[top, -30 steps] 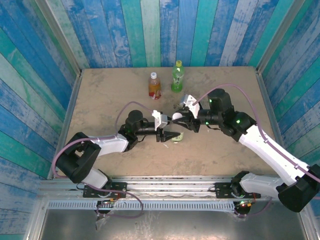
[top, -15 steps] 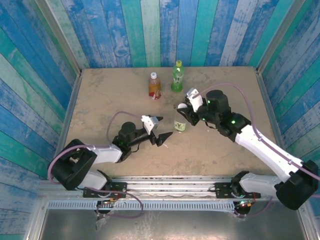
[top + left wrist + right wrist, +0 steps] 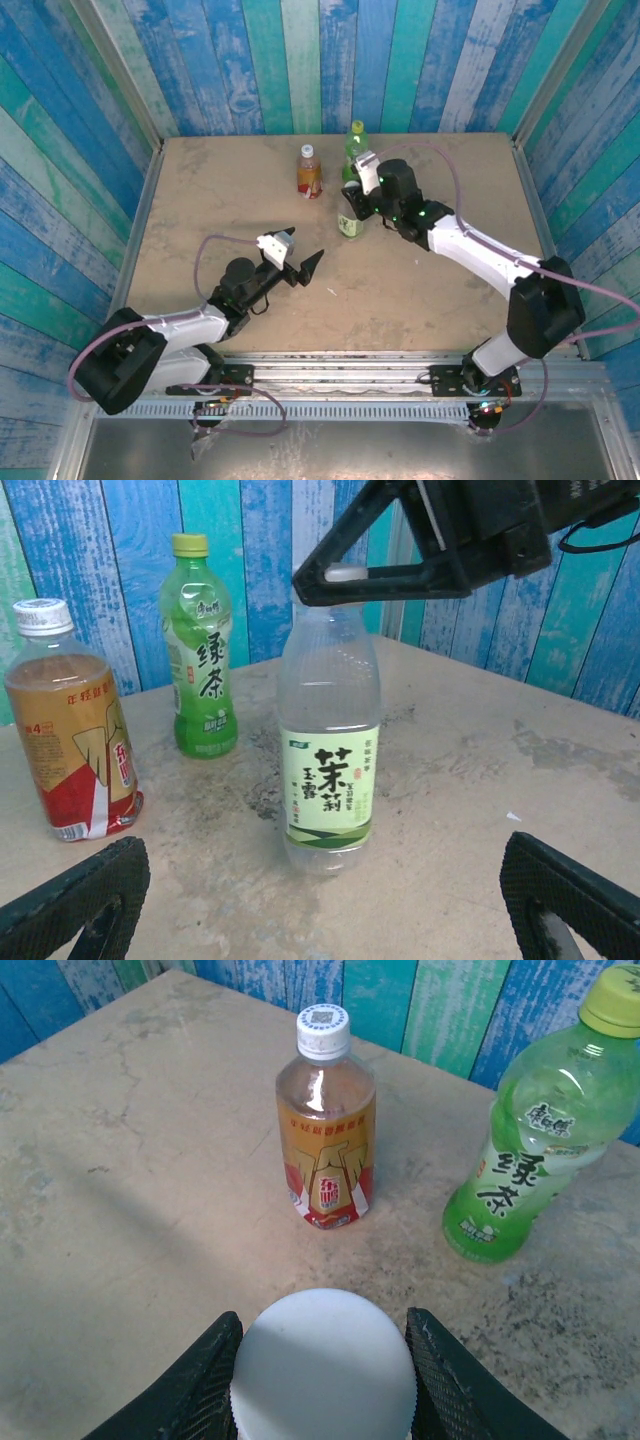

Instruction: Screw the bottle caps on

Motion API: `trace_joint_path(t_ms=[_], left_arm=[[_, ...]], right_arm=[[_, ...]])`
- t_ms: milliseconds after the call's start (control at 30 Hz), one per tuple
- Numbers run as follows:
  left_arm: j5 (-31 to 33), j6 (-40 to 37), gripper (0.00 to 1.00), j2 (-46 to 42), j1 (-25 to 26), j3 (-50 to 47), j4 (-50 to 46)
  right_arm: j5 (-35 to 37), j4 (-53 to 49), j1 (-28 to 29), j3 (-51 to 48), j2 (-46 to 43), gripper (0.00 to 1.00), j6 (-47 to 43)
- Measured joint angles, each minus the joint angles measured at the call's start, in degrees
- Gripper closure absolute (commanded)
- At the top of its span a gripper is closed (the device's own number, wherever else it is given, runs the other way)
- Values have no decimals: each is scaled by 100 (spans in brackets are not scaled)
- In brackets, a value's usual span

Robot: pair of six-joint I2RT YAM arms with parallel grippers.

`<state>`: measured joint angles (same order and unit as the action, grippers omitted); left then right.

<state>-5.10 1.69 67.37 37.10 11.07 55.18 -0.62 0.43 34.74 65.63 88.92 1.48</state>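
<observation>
On the bench (image 3: 200, 190), the left end effector (image 3: 305, 243) has spread and backed off the clear bottle (image 3: 330, 750); the right end effector (image 3: 322, 1360) pinches its white cap (image 3: 345, 573), likely screwed on.

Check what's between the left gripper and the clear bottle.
Bare table, nothing else; the left wrist view shows it between the open left gripper and the clear bottle.

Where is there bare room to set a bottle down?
Free: table left of the amber bottle, and the near strip right of the left gripper. Crowded: back centre, green bottle, clear bottle and right gripper on its cap.
</observation>
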Motion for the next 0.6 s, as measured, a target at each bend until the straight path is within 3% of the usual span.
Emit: trace_joint_path(t_ms=[233, 433, 600], left_arm=[[-9, -131, 6, -28, 0, 0, -332], [-15, -219, 6, -20, 0, 46, -411], [-133, -393, 6, -13, -2, 284, -688]], right_arm=[[-37, 212, -162, 26, 306, 65, 70], [-90, 223, -223, 26, 304, 37, 90], [-105, 195, -223, 20, 170, 19, -20]])
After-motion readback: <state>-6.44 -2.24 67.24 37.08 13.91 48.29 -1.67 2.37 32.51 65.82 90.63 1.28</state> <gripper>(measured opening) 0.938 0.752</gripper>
